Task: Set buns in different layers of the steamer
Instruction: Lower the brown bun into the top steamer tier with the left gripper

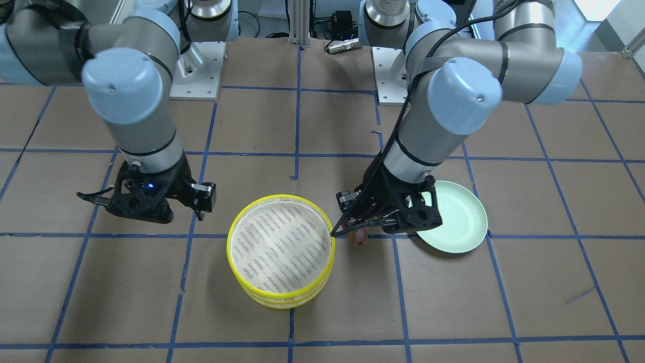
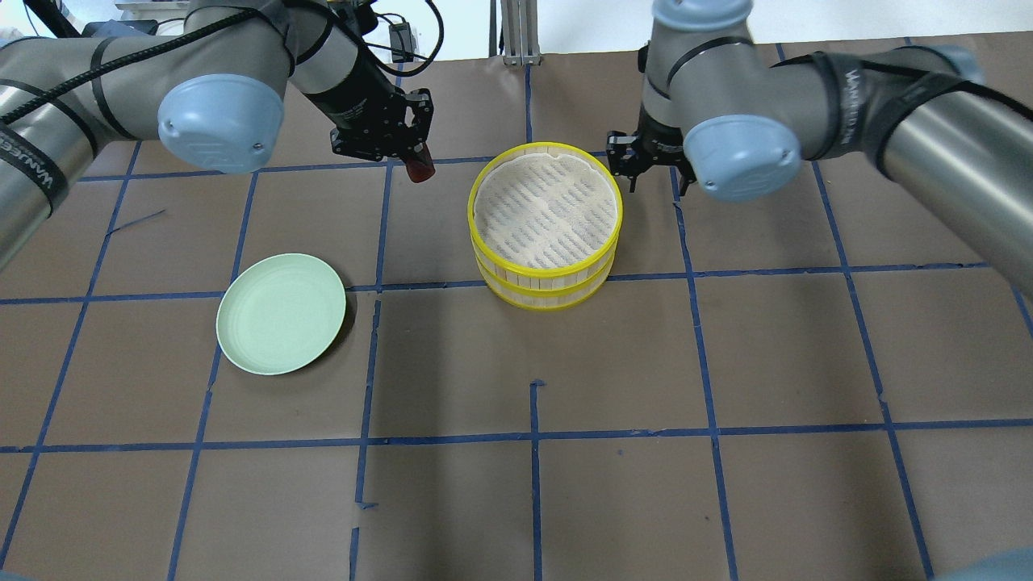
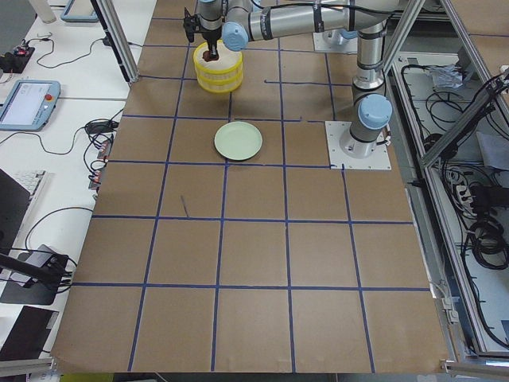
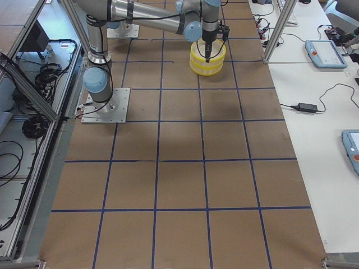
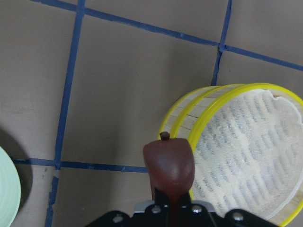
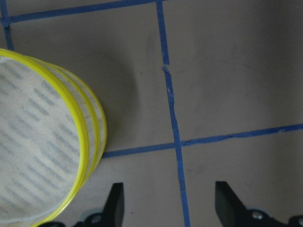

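Two steamer trays with yellow rims stand stacked; the top tray's mesh floor is bare. My left gripper is shut on the dark reddish-brown bun and holds it above the table just beside the stack's rim. The bun also shows in the front view. My right gripper is open and empty, on the other side of the stack, above the table. The white bun is not visible; the lower tray's inside is hidden.
A pale green plate lies empty on the left arm's side, partly under that arm in the front view. Blue tape lines mark the brown table.
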You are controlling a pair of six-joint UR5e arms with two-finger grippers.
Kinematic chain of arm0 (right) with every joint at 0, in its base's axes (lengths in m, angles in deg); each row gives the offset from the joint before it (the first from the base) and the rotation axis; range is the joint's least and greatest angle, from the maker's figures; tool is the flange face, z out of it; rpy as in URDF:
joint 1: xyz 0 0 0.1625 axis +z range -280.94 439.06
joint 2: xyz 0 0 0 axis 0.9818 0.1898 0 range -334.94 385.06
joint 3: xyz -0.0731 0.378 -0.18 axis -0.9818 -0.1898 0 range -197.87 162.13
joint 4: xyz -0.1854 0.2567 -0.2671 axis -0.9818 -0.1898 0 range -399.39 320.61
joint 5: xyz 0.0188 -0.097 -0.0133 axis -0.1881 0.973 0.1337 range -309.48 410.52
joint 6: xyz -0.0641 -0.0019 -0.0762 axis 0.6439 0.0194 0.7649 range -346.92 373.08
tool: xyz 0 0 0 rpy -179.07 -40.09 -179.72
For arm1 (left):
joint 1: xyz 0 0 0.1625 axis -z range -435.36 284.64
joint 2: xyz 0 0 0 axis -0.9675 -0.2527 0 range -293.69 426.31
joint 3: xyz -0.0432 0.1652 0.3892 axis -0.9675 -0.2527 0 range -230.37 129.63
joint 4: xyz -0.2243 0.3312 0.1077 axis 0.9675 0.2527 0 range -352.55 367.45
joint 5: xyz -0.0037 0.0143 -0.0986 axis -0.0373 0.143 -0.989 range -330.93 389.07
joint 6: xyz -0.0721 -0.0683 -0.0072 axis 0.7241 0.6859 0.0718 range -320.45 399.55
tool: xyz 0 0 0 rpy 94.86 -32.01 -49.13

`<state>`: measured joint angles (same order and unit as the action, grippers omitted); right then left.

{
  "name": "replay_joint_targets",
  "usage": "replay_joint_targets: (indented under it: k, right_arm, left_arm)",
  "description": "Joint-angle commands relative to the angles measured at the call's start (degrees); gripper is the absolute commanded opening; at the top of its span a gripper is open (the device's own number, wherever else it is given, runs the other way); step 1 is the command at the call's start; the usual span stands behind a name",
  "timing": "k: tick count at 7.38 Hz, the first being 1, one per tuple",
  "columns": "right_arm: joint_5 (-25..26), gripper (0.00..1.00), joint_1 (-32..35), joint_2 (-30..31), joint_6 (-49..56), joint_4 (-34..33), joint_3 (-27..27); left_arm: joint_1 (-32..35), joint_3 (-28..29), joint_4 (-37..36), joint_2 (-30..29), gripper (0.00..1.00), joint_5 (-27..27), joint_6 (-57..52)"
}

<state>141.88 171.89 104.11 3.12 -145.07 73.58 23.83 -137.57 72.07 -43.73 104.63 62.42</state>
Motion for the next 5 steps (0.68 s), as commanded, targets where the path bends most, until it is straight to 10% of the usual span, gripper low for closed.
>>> replay_joint_targets:
  k: [1, 2, 3, 5]
  right_arm:
    - [-1.71, 0.83, -1.95, 6.27, 2.23, 10.35, -2.06]
    - [-3.19, 0.85, -1.61, 6.47, 2.32, 11.45, -2.33]
    - [-2.42, 0.85, -1.69, 6.47, 2.41, 11.54, -2.51]
    - [-3.2, 0.88, -1.25, 7.26, 2.14, 11.37, -2.42]
  left_arm:
    - [5.82, -0.07, -6.06, -5.16, 0.09, 0.39, 4.44]
    - [7.14, -0.42, -7.91, -6.31, 0.28, 0.47, 5.5]
    - [7.16, -1.12, -11.5, -7.36, 0.76, 0.73, 5.51]
    - [7.51, -0.87, -11.01, -5.89, 0.92, 1.0, 5.51]
